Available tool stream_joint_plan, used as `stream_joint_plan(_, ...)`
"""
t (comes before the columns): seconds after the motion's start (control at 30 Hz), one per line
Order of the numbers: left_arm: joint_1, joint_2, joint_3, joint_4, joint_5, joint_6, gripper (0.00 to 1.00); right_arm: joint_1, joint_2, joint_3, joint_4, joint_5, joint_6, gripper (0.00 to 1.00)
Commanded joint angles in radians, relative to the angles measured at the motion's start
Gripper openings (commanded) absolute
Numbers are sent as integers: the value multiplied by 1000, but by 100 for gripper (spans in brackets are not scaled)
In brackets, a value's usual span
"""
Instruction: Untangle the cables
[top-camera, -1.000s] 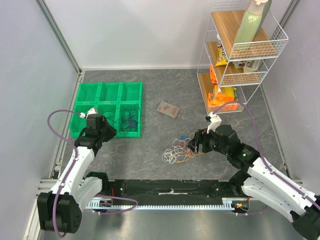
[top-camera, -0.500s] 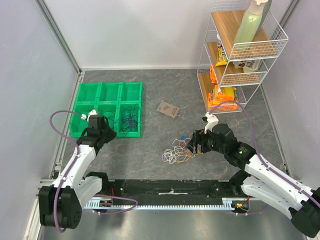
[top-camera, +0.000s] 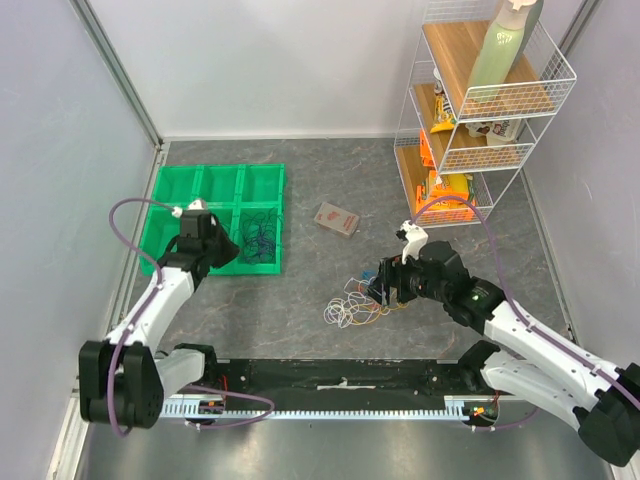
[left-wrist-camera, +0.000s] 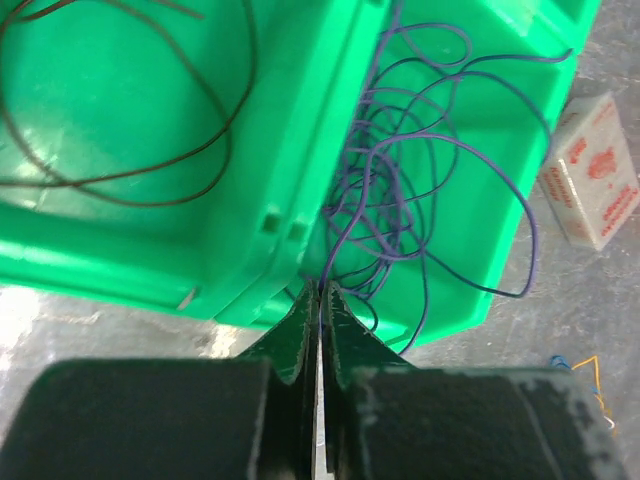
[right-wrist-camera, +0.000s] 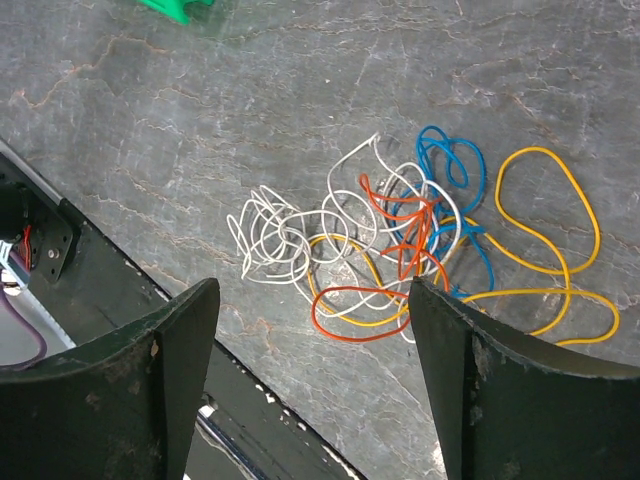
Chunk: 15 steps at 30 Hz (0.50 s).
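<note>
Left gripper: jaws pressed together, no gap visible between the fingers; it sits at the near wall of the green tray, just outside the rim.
Purple cables: loose bunch of loops lying in the tray's near right compartment; one strand runs down over the wall to the closed fingertip line; cannot tell whether it is actually pinched.
Dark brown cable: single loop in the neighbouring compartment, to the left in the wrist view.
Right gripper: jaws spread wide, nothing between them; it hangs above the table, over the remaining tangle.
Cables: one mixed heap on the grey table, well apart from the tray; white loops on the left side, orange-red and blue crossing in the middle, yellow loops spreading to the right; strands overlap.
Small box: flat on the table between the tray and the wire shelf.
</note>
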Motion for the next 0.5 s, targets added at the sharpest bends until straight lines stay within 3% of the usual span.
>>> stream_joint_plan(0.0, -41, 104, 112, 54, 69, 48, 2, 2, 26, 66, 32, -47, -39, 84)
stream_joint_plan(0.33, -72, 449, 309, 50, -3, 85, 2, 2, 95, 104, 24, -61, -71, 84)
stream_joint_plan(0.47, -69, 532, 373, -26, -47, 105, 2, 2, 95, 112, 17, -33, -68, 85)
